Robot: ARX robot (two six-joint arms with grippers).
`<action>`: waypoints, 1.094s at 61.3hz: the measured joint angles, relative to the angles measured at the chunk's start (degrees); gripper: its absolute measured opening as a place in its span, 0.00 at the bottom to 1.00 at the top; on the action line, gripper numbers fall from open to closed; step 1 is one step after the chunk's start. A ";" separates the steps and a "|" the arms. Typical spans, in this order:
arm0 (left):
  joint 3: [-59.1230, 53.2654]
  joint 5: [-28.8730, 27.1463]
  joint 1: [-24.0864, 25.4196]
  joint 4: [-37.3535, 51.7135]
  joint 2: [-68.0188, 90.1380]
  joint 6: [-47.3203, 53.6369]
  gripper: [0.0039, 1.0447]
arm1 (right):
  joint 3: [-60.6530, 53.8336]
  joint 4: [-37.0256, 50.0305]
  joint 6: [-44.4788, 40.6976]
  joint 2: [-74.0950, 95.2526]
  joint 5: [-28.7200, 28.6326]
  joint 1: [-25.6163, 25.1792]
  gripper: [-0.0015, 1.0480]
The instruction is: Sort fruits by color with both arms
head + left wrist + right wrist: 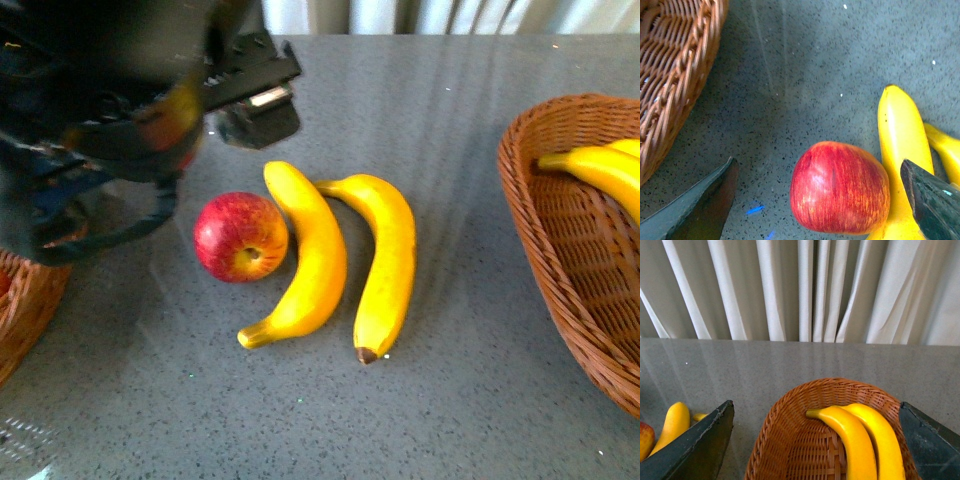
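Note:
A red apple [240, 237] streaked with yellow lies on the grey table, touching a yellow banana [305, 255]. A second banana [387, 262] lies just right of that one. My left arm [130, 110] is blurred at the upper left. In the left wrist view my left gripper [817, 162] is open above the apple [840, 187], with one finger on each side and the banana [902, 135] beside it. My right gripper [815, 404] is open and empty above a wicker basket [790, 400] holding two bananas [855, 440]. The right arm is out of the front view.
The brown wicker basket [520, 170] with its bananas [600, 165] stands at the right edge. Another wicker basket [30, 300] sits at the left edge, under my left arm, and also shows in the left wrist view [670, 75]. White curtains [805, 290] hang behind the table.

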 joint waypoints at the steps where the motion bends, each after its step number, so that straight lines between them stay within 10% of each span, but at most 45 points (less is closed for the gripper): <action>1: 0.00 0.13 -0.02 0.09 0.13 0.26 0.91 | 0.00 0.00 0.00 0.00 0.00 0.00 0.91; 67: 4.17 4.46 -0.04 -1.90 8.85 8.76 0.91 | 0.00 0.00 0.00 0.00 0.00 0.00 0.91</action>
